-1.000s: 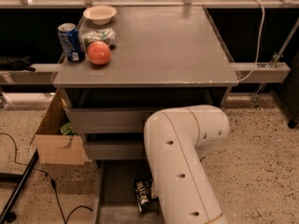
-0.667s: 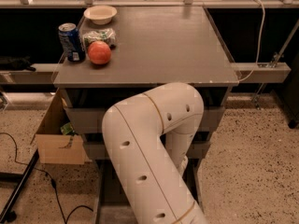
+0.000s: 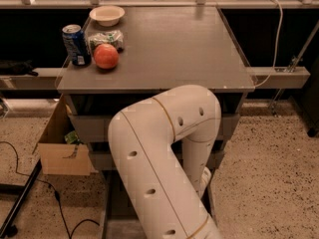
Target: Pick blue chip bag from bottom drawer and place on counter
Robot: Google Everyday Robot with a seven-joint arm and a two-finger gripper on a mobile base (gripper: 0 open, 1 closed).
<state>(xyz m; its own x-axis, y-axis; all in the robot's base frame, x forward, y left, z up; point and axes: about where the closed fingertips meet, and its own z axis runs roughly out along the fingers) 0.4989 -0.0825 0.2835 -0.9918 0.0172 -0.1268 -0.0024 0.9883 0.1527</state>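
The arm (image 3: 159, 153) drops toward 6 o'clock into the bottom drawer (image 3: 117, 210), hiding the gripper and the blue chip bag; whether it grips cannot be told.

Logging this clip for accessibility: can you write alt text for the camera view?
A white robot arm bends down in front of a grey cabinet toward the open bottom drawer, hiding its gripper and any chip bag. On the counter sit a soda can, a bowl, a packet and an apple.
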